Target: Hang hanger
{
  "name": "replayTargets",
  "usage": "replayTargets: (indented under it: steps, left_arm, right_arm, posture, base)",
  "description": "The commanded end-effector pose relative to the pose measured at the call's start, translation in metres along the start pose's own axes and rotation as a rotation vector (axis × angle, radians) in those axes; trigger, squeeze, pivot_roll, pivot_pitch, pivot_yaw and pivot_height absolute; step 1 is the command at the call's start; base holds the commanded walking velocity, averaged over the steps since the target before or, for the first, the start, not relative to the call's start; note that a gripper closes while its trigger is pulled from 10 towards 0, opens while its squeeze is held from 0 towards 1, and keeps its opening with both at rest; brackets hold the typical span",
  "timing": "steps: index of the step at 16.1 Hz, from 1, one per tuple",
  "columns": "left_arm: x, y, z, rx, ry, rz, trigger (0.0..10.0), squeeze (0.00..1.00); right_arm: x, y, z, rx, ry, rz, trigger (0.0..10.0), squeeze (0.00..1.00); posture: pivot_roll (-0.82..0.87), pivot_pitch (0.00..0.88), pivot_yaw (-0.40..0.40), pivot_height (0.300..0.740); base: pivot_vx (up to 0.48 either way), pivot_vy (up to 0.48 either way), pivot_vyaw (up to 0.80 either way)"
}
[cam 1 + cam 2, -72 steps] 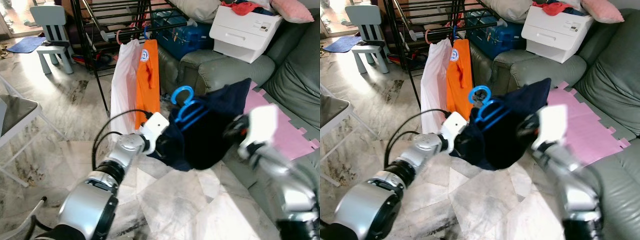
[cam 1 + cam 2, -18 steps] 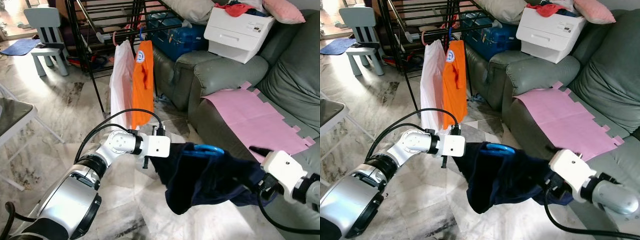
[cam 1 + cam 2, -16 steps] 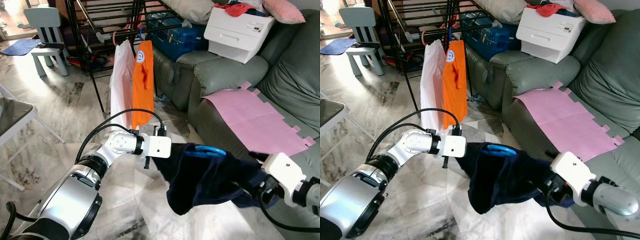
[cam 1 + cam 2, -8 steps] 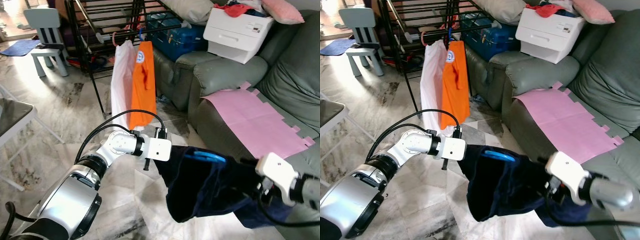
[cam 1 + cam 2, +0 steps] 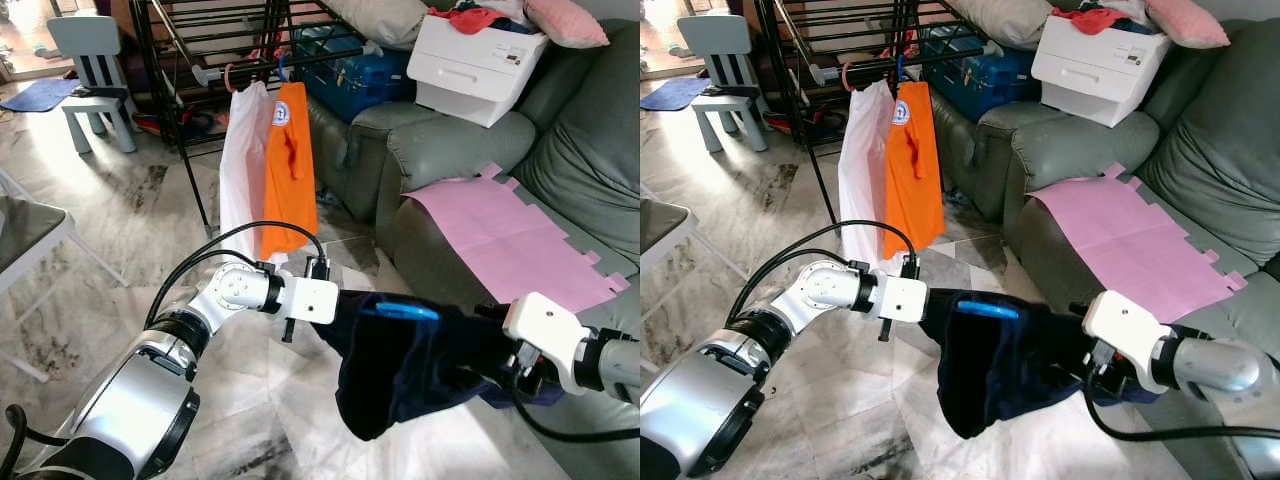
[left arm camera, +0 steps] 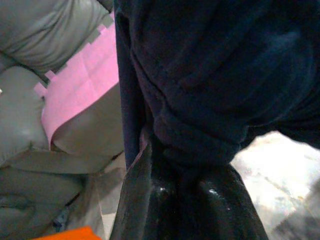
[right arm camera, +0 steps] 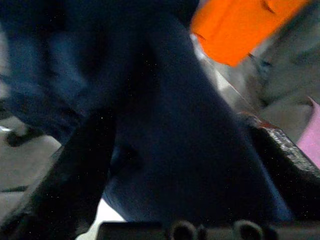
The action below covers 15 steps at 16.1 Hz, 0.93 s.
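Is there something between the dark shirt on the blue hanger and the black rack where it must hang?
Nothing visible blocks the way. The left gripper holds the dark shirt with its blue hanger above bare floor. The rack stands beyond, already carrying a white shirt and an orange shirt.

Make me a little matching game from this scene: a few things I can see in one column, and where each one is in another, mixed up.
Things:
1. orange T-shirt
2. white plastic drawer box
3. pink foam mat
4. dark navy garment on a blue plastic hanger

Places:
A. flat on the grey sofa's seat
B. held by the left gripper
C. hanging on the black metal rack
D. atop the sofa's armrest

Pairs: 1-C, 2-D, 3-A, 4-B
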State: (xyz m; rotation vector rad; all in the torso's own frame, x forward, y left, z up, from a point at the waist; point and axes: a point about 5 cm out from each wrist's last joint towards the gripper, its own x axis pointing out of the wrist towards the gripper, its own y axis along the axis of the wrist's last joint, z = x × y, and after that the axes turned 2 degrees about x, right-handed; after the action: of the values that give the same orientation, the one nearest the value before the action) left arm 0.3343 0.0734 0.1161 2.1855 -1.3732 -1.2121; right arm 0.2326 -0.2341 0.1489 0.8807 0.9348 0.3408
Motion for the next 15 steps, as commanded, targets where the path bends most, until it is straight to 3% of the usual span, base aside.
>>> replayTargets:
  steps: [1,5,6,7,8,9,10,13,14,15]
  left_arm:
    - [0.008,0.009,-0.002,0.047,-0.018,0.03,0.0,0.0]
    - [0.009,0.009,-0.002,0.045,-0.014,0.027,0.0,0.0]
    - [0.009,0.009,-0.002,0.045,-0.012,0.026,0.0,0.0]
    - [0.009,0.009,-0.002,0.047,-0.011,0.025,0.0,0.0]
    - [0.009,0.009,-0.002,0.047,-0.009,0.023,0.0,0.0]
    - [0.009,0.009,-0.003,0.047,-0.007,0.021,0.0,0.0]
    - [0.008,0.008,-0.003,0.047,-0.005,0.015,0.0,0.0]
    - [0.008,0.008,-0.003,0.045,-0.003,0.011,0.0,0.0]
    - [0.008,0.008,-0.002,0.045,-0.003,0.011,0.0,0.0]
    - [0.008,0.008,-0.003,0.047,-0.004,0.01,0.0,0.0]
  right_arm:
    - [0.001,0.016,-0.002,-0.047,0.019,0.058,10.0,1.0]
    - [0.002,0.028,0.002,-0.098,-0.02,0.093,10.0,1.0]
    - [0.002,0.029,0.0,-0.089,0.005,0.09,10.0,0.42]
    - [0.001,0.024,-0.003,-0.073,0.031,0.07,10.0,0.0]
    - [0.0,0.02,-0.007,-0.035,0.07,0.051,6.0,0.0]
    - [-0.002,0.018,-0.01,-0.023,0.087,0.041,6.0,0.0]
    - [-0.003,0.018,-0.017,0.007,0.134,0.038,10.0,0.0]
    - [-0.005,0.012,-0.028,0.065,0.175,0.02,9.8,0.0]
    - [-0.005,0.009,-0.03,0.092,0.175,0.016,3.3,0.0]
    - [-0.006,0.003,-0.035,0.127,0.177,0.007,0.0,0.0]
  posture:
    - [-0.06,0.0,-0.031,0.74]
    - [-0.06,0.0,-0.031,0.74]
    - [-0.06,0.0,-0.031,0.74]
    - [-0.06,0.0,-0.033,0.74]
    - [-0.06,0.0,-0.035,0.74]
    - [-0.06,0.0,-0.035,0.74]
    - [-0.06,0.0,-0.036,0.74]
    - [-0.06,0.0,-0.035,0.74]
    - [-0.06,0.0,-0.034,0.74]
    - [-0.06,0.0,-0.034,0.74]
  base:
    - [0.0,0.0,0.0]
    - [0.0,0.0,0.0]
    - [0.0,0.0,0.0]
    - [0.0,0.0,0.0]
    - [0.0,0.0,0.0]
    - [0.0,0.0,0.0]
    - [0.0,0.0,0.0]
    - [0.0,0.0,0.0]
    - [0.0,0.0,0.0]
    - [0.0,0.0,0.0]
